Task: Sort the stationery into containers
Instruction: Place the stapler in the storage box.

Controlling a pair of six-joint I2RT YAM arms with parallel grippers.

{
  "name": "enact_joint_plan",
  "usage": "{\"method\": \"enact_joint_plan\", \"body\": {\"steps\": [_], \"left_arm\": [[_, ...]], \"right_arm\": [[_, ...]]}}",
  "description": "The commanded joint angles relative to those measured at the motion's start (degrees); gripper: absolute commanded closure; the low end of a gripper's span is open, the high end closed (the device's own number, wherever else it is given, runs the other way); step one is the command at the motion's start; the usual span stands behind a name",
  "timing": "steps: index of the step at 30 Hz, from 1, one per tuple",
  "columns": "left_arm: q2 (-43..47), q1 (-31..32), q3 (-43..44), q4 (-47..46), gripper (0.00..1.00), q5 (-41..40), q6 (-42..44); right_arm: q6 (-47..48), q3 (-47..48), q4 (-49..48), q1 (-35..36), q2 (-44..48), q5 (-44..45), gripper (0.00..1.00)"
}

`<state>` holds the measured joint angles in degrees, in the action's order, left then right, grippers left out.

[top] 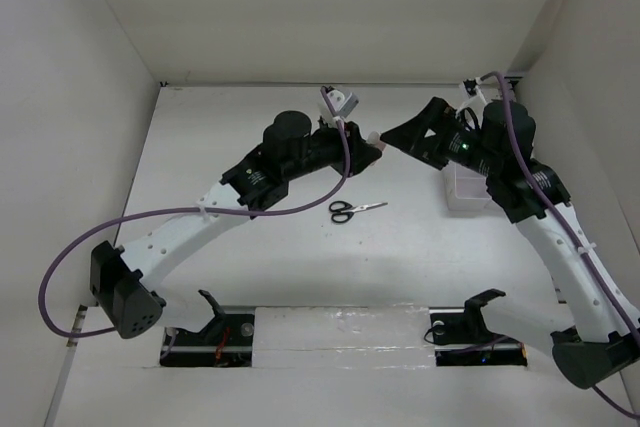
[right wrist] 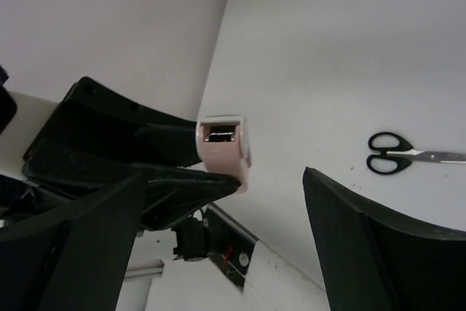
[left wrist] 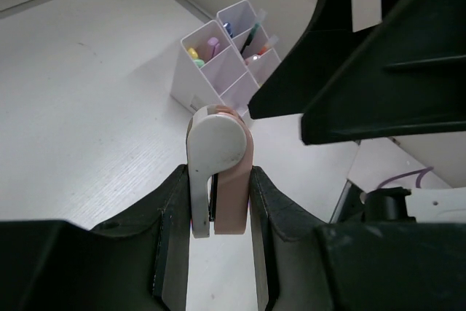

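Observation:
My left gripper (left wrist: 216,180) is shut on a small pink and white stationery piece (left wrist: 218,172), shaped like a mini stapler, and holds it in the air at mid-table (top: 372,140). My right gripper (right wrist: 222,176) stands open just right of it (top: 405,137), its jaws wide on either side of the pink piece (right wrist: 224,154), which sits about midway between them. Black-handled scissors (top: 355,210) (right wrist: 408,156) lie flat on the table. The white containers (left wrist: 218,63) (top: 467,190) hold markers and pens; in the top view they sit under the right arm.
White walls (top: 90,97) close in the table on the left, back and right. The two arm bases (top: 210,327) (top: 470,327) stand at the near edge. A purple cable (top: 150,222) loops along the left arm.

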<state>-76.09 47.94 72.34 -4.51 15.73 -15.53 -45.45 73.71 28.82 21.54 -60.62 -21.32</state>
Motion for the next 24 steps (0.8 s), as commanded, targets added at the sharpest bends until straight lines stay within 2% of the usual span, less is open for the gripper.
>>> {"method": "enact_joint_plan", "body": {"steps": [1,9,17,21,24], "left_arm": [[0.95,-0.13,2.28,-0.24,1.0,-1.58,4.1],[-0.11,-0.13,4.21,0.03,1.0,0.0,5.33],[-0.72,-0.13,5.36,-0.58,1.0,2.47,3.41],[-1.25,-0.13,5.89,-1.11,1.0,4.66,2.26],[-1.78,-0.13,5.89,-1.81,1.0,5.36,1.64]], "right_arm": [[-4.65,-1.11,-9.13,2.27,2.09,-0.65,0.06],[-3.42,-3.14,-10.36,6.14,1.56,4.0,0.06],[0.89,-4.36,-10.01,6.15,1.03,9.28,0.08],[1.51,-4.98,-12.81,6.15,0.5,9.28,0.16],[1.51,-4.98,-13.53,6.15,-0.81,7.27,0.27]]}}
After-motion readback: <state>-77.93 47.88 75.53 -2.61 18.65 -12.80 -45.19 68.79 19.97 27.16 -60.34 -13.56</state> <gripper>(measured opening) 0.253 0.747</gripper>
